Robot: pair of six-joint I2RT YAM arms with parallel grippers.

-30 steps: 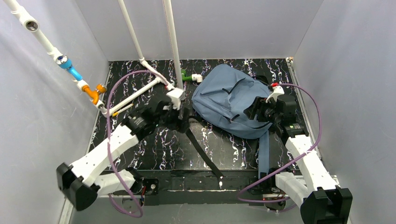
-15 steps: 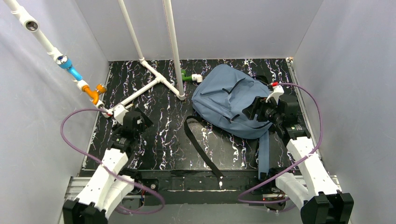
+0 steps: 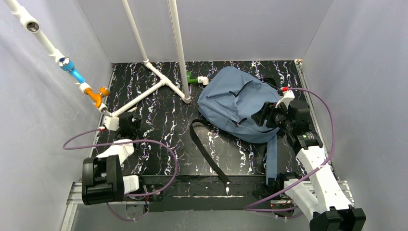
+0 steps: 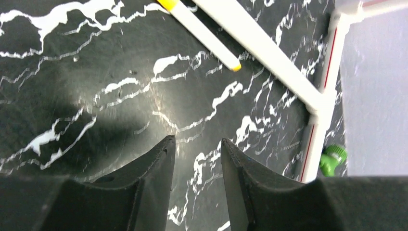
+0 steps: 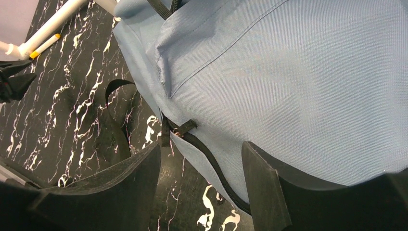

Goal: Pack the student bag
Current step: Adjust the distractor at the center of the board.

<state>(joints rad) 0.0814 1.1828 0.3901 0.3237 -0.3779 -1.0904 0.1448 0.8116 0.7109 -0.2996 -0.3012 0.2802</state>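
Now the right gripper holds empty fingers wide with the slate-blue backpack just beyond them, while the left gripper, narrowly parted and empty, should widen before straddling the yellow-tipped pen ahead.
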